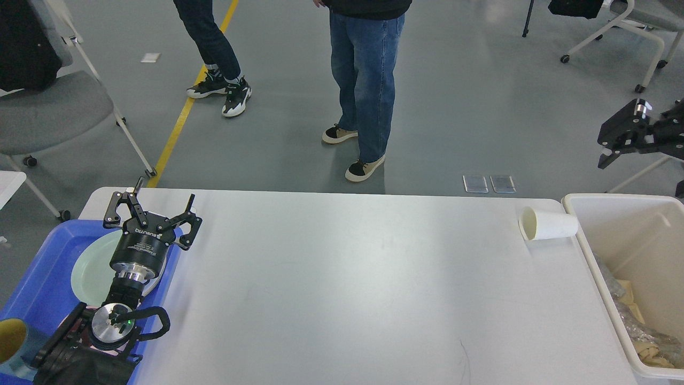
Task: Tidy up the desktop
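Note:
The desktop (347, 283) is a wide matte white-grey tabletop. A white paper cup (549, 223) lies on its side at its far right edge, mouth facing left, right beside the cream-white bin. My right gripper (641, 174) is open and empty, raised high above the bin's far corner, up and to the right of the cup, partly cut off by the frame edge. My left gripper (157, 202) is open and empty, hovering over the right edge of the blue tray at the table's far left.
The blue tray (37, 272) holds a pale green plate (88, 270) and a yellow cup (10, 338). The cream-white bin (598, 251) at the right holds crumpled paper (644, 334). Two people (366, 80) stand beyond the far edge, and chairs stand around.

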Motion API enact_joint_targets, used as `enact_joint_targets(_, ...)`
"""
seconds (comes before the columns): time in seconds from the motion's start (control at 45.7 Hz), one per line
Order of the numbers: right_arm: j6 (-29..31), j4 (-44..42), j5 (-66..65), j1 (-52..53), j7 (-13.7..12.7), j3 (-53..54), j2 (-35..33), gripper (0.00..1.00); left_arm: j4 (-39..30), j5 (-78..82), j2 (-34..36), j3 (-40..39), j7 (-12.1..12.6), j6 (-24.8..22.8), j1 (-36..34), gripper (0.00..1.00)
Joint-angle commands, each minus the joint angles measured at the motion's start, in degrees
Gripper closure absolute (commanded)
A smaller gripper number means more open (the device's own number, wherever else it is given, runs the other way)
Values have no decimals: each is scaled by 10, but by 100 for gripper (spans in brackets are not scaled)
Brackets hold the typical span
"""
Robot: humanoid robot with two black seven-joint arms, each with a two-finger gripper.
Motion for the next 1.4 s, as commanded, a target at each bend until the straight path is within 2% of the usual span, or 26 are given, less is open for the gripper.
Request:
enact_joint_targets(0.0,-1,-33,58,-29,0,4,-22,0,0,0,0,0,0,0,0,4)
enact_joint_targets(0.306,-43,-146,104,-171,1,43,-49,0,0,0,0,0,0,0,0,4)
enact_joint_targets(0.591,-136,-152,160,-240,2,104,-80,0,0,0,0,0,1,0,0,4)
enact_joint_targets(0.832,-151,-155,220,-258,-2,108,-72,0,0,0,0,0,1,0,0,4)
enact_joint_targets(1.007,-188,-168,271,-307,-3,112,-73,0,0,0,0,0,1,0,0,4)
enact_joint_targets(1.379,-200,-272,303,-466,-4,209,-77,0,0,0,0,0,1,1,0,4)
